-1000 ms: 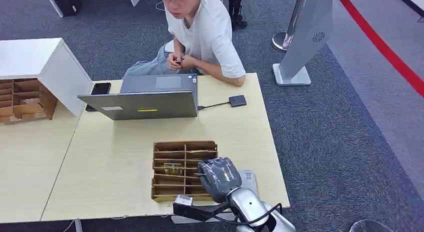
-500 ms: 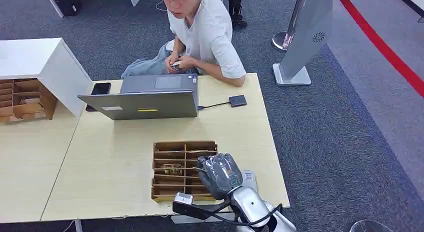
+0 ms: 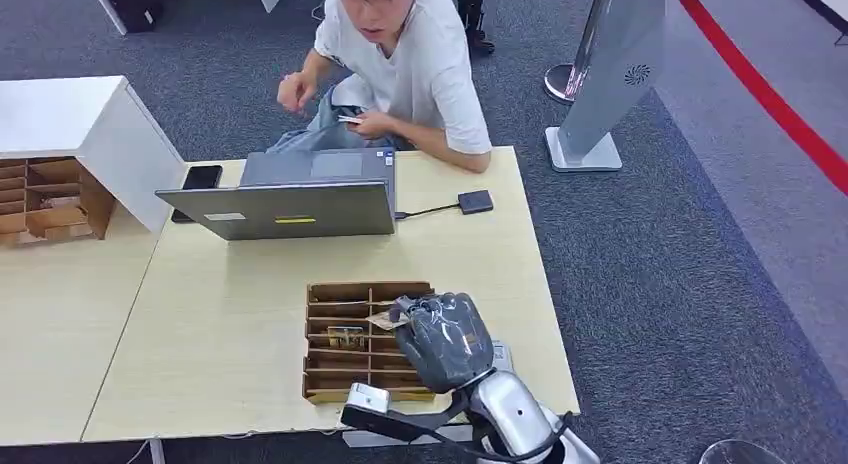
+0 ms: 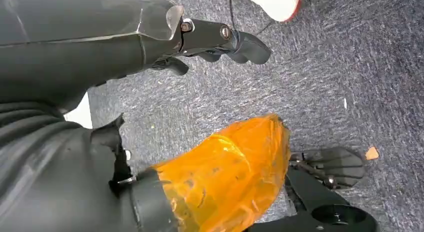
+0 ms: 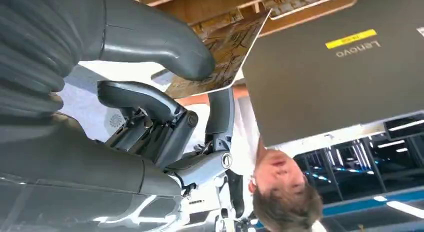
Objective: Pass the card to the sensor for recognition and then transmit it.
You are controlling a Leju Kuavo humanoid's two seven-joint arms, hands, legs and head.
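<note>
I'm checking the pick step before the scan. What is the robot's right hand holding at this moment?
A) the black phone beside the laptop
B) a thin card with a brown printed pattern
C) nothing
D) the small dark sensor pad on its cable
B: in the right wrist view the right hand pinches a thin brown patterned card under its thumb, and the head view shows that hand over the wooden slotted card box.
</note>
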